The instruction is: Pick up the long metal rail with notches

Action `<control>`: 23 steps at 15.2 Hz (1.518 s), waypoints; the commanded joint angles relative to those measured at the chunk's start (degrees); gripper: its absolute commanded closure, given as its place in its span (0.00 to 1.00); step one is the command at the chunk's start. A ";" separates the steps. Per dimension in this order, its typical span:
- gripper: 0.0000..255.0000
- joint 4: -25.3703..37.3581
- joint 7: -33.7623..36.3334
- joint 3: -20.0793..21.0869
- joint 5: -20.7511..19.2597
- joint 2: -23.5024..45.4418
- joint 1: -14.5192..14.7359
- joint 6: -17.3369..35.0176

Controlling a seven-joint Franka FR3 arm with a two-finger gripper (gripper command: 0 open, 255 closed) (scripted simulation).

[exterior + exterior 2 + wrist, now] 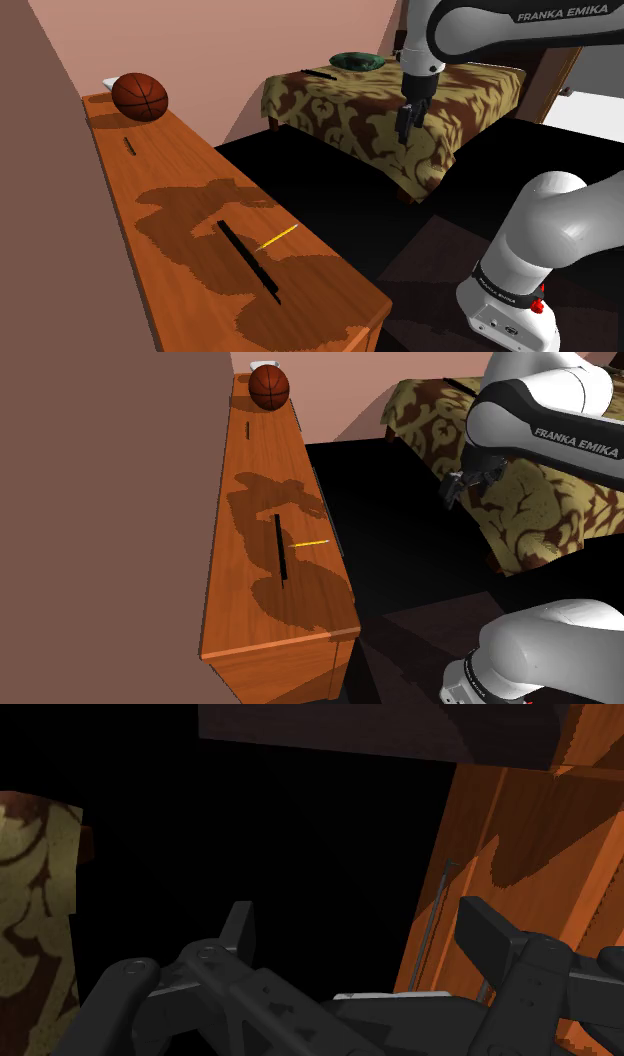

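The long dark rail (250, 262) (281, 547) lies flat on the wooden cabinet top (180, 190) (255, 482), running lengthwise, inside the arm's shadow. My black gripper (406, 124) (453, 493) (365, 939) hangs in the air well off the cabinet, over the dark floor gap beside the bed, far from the rail. Its fingers (238, 926) stand apart, open, with nothing between them. In the wrist view the cabinet's orange wooden side (520, 854) shows beyond the right finger.
A thin yellow pencil (276, 238) (311, 542) lies just beside the rail. A basketball (140, 96) (269, 387) sits at the cabinet's far end, with a small dark stick (130, 146) (247, 427) near it. The patterned bed (400, 110) (520, 502) carries a green pillow (357, 61).
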 commanded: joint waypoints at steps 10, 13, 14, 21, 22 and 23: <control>0.00 1.30 13.55 10.62 7.74 8.33 3.73 4.20; 0.00 2.98 17.98 14.07 9.69 12.37 4.59 5.87; 0.00 3.67 19.45 15.21 10.23 13.83 4.82 6.44; 0.00 10.42 30.06 22.91 11.96 25.68 5.88 10.22; 0.00 11.65 31.65 23.96 11.86 27.60 5.97 10.70; 0.00 12.94 33.27 24.98 11.66 29.57 6.07 11.15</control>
